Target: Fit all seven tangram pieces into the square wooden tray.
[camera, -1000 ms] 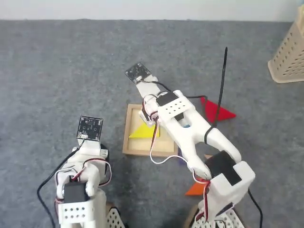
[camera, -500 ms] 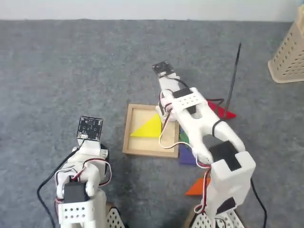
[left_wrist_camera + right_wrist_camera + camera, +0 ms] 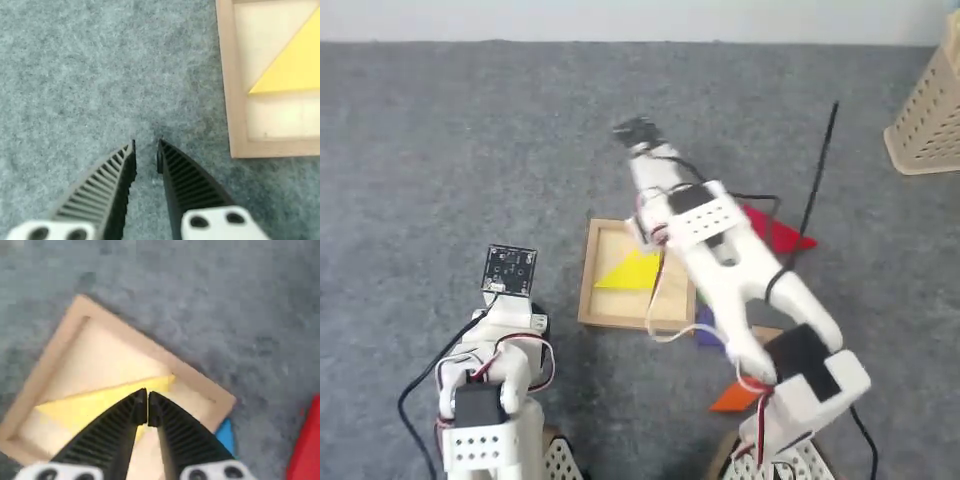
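Observation:
The square wooden tray lies mid-table with a yellow triangle inside it. My right arm stretches over the tray's right side. In its wrist view the right gripper hangs shut and empty above the yellow triangle and tray. A blue piece and a red piece lie just outside the tray. On the carpet are a red triangle, a purple piece and an orange piece. My left gripper rests over carpet beside the tray, nearly shut, holding nothing.
A perforated beige container stands at the far right. A thin black rod rises by the red triangle. The left arm sits at the front left. Grey carpet spreads left of and behind the tray.
The right arm's wrist swung right over the tray, then back left and farther back over the tray's far edge. The yellow triangle stayed in the tray. The left arm kept still.

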